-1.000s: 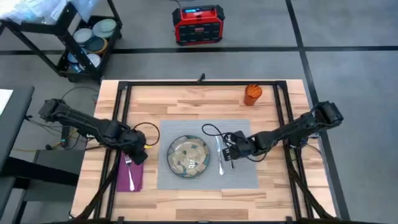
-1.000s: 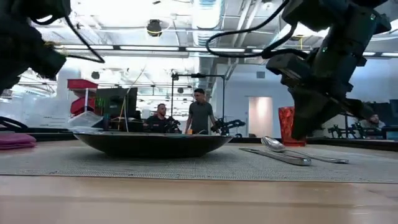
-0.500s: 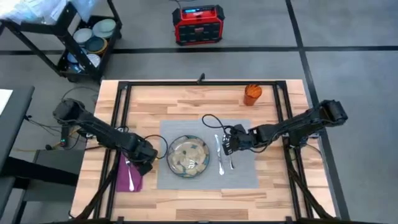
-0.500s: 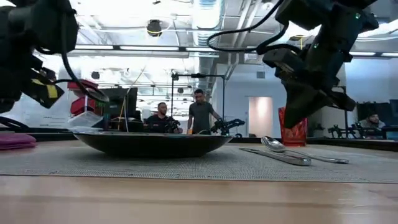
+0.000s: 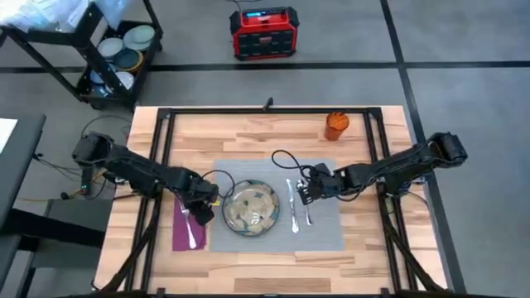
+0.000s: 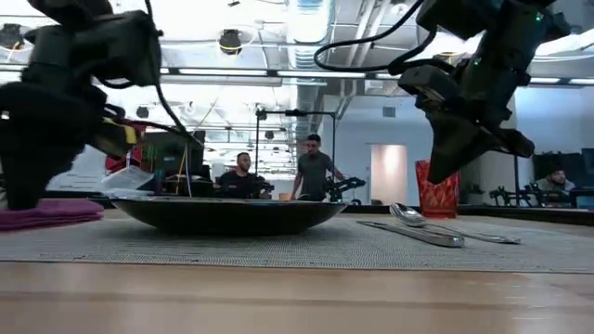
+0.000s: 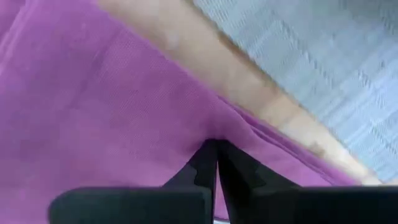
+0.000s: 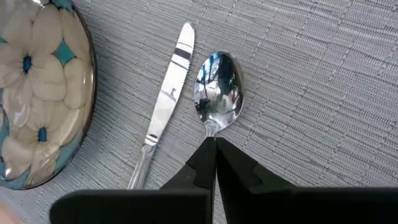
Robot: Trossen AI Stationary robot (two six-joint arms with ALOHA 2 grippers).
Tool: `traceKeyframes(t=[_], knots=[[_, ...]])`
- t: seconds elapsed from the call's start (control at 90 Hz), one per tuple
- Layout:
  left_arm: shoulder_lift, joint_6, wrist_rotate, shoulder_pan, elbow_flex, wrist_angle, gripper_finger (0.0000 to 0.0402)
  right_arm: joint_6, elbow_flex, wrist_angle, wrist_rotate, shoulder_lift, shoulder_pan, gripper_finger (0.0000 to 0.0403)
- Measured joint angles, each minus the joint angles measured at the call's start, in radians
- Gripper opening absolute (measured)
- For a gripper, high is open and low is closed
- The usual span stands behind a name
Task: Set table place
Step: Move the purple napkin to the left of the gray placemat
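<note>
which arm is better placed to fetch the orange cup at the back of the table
Right. The right end effector hovers over the spoon on the mat's right side, nearer the orange cup. The left end effector is at the napkin, across the plate.

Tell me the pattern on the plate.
The plate carries cream flowers with blue centres and teal patches inside a dark rim; the right wrist view shows it best.

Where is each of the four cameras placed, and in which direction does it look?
High view: above, straight down on table; both arms show.
Low view: at tabletop height, level past plate to room; both arms show.
Left wrist view: on left arm, at napkin; left claw shut.
Right wrist view: on right arm, at knife, spoon; right claw shut.
Shared: plate, high and low.
</note>
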Motion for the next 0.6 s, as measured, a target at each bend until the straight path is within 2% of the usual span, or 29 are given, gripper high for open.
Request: traceKeyframes(t=[0.378, 0.6], knots=[[0.003, 0.101, -0.022, 0.108, 0.027, 0.081, 0.0000, -0.016, 0.000, 0.005, 0.001, 0.000, -0.023, 0.0000], [0.007, 0.180, -0.030, 0.151, 0.079, 0.051, 0.0000, -0.072, 0.000, 0.005, 0.000, -0.013, -0.068, 0.0000]])
